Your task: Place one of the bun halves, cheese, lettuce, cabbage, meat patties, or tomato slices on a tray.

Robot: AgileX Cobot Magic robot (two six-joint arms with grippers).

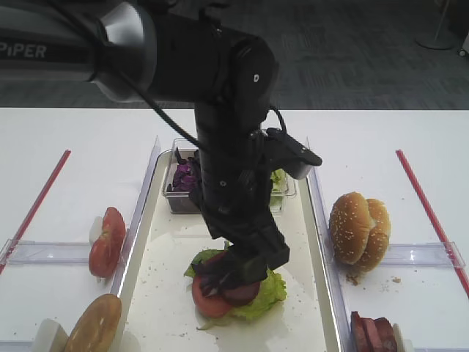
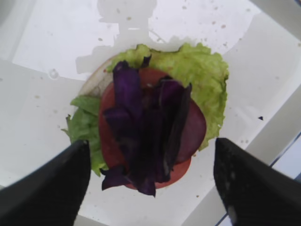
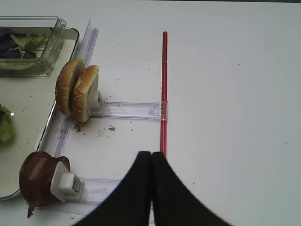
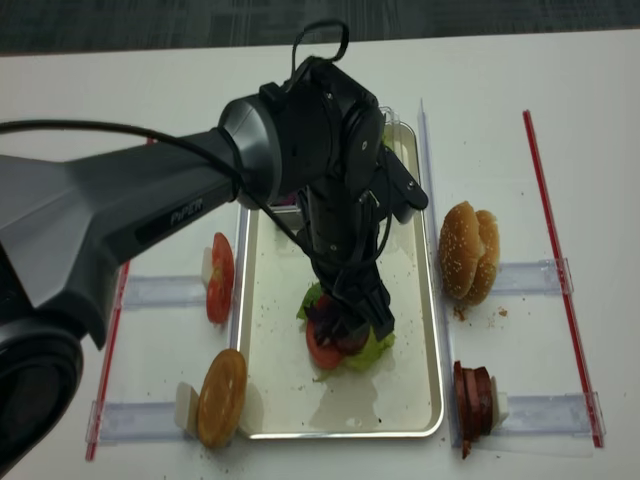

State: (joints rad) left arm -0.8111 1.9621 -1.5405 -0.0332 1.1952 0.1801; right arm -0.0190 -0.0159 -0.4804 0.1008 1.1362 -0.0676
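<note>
Cabbage point(image 2: 146, 136) lies loose atop the tomato slice point(image 2: 186, 136) and lettuce point(image 2: 200, 77) at the tray's point(image 1: 165, 293) six o'clock end, between the wide-open fingers of the left gripper point(image 2: 149, 186) (right gripper point(image 3: 151, 188) closed, empty), so a careless lift could drag shreds off.

Big glossy black left arm point(image 4: 300, 130) here, grey casing toward nine o'clock with pale "PiPER" lettering, a silver joint ring and a thin black cable looping at twelve o'clock. Left tool point(image 2: 150, 179) shows two matte black fingers point(image 2: 51, 188); right tool point(image 3: 151, 188) is smooth black too.
</note>
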